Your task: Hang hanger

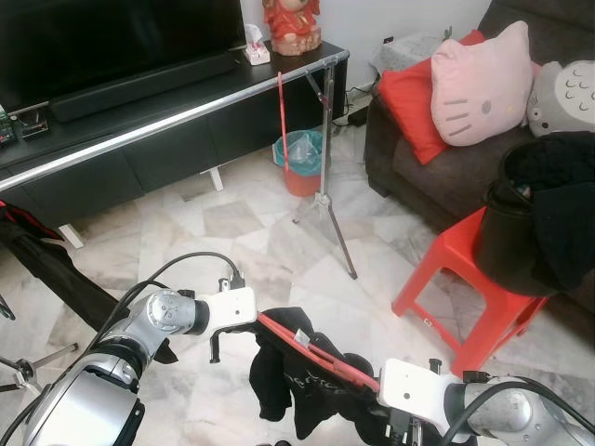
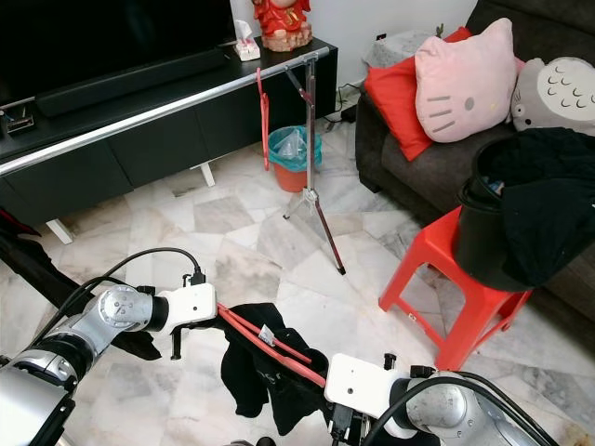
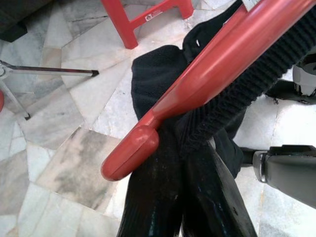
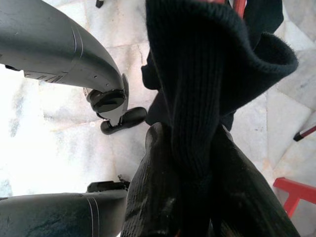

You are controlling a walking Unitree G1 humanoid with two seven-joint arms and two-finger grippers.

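The left gripper is squeezing ribbed black fabric beside one end of the red hanger at 7 o'clock. A black shirt is drooping from the hanger at 6 o'clock. The right gripper is pinching the shirt's knit edge at 5 o'clock. The metal rack is standing at 12 o'clock, a red stool at 3 o'clock.

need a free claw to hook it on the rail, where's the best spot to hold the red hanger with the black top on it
Hold the red hanger by its bare end, beside where the left claw pinches the top's ribbed edge from the robot's left. That arm is rigid and uncovered; the black top drapes the middle. The right claw clamps fabric.
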